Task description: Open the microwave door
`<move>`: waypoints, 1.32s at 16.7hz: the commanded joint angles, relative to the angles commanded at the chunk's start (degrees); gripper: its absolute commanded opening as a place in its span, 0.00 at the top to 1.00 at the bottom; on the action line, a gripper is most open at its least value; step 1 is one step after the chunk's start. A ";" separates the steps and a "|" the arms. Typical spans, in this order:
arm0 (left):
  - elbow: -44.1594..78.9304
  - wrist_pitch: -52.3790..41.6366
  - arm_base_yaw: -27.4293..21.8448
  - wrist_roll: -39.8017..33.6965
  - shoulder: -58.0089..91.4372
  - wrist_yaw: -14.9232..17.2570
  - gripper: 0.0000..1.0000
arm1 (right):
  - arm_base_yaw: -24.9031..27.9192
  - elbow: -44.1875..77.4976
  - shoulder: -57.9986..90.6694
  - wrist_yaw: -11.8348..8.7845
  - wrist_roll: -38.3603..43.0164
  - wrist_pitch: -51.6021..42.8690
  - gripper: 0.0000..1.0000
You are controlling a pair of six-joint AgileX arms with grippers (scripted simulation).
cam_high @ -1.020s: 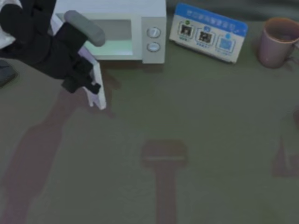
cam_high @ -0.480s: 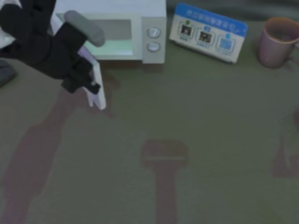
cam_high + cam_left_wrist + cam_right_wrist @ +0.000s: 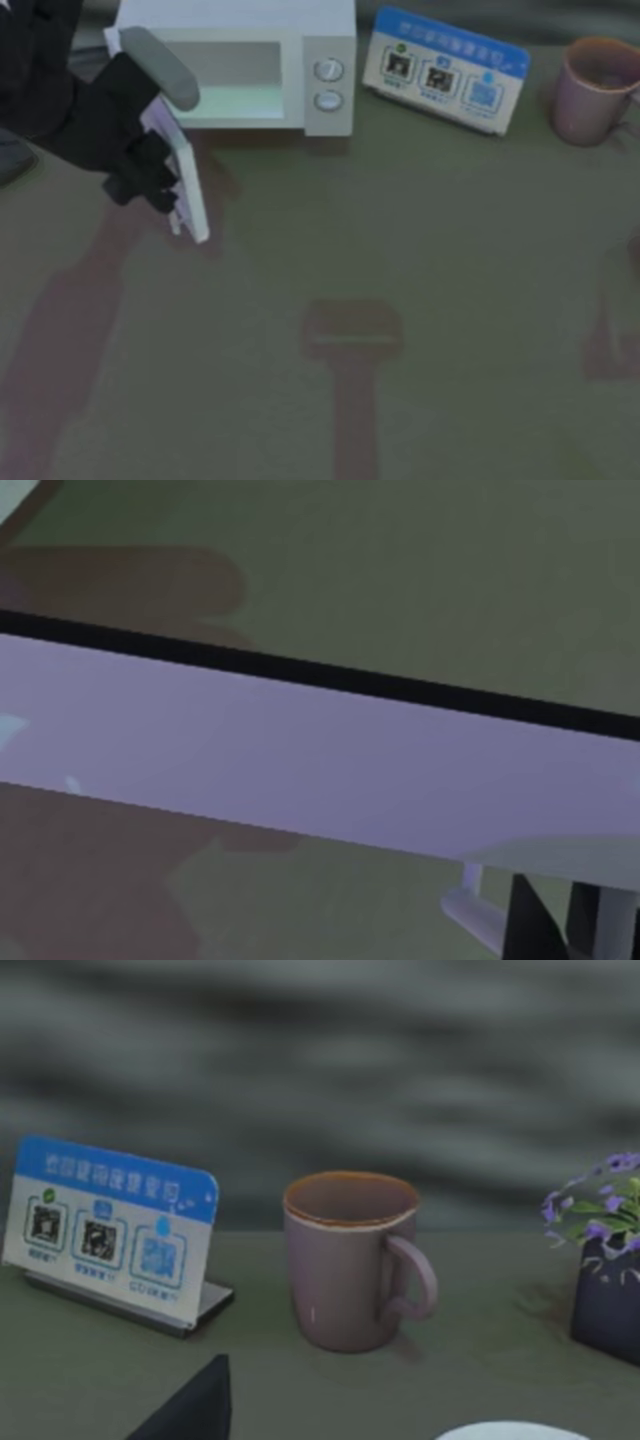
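- The left gripper [image 3: 165, 190] sits at the outer edge of the microwave door [image 3: 186, 178], which juts out from the microwave [image 3: 240, 60] as a wall just to its right.
- Beyond the door, the cavity mouth lies open, reachable from the front.
- Toward the viewer from the gripper, the table [image 3: 420, 300] is bare and wide.
- Far to its right, a sign card [image 3: 445, 68], a mug [image 3: 595, 90] and a potted plant [image 3: 610, 1270] crowd the back edge.
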 joint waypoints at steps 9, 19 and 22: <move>-0.05 -0.49 0.75 1.79 -0.28 0.85 1.00 | 0.00 0.00 0.00 0.00 0.00 0.00 0.00; -0.05 -0.49 0.75 1.79 -0.28 0.85 1.00 | 0.00 0.00 0.00 0.00 0.00 0.00 0.00; -0.05 -0.49 0.75 1.79 -0.28 0.85 1.00 | 0.00 0.00 0.00 0.00 0.00 0.00 0.00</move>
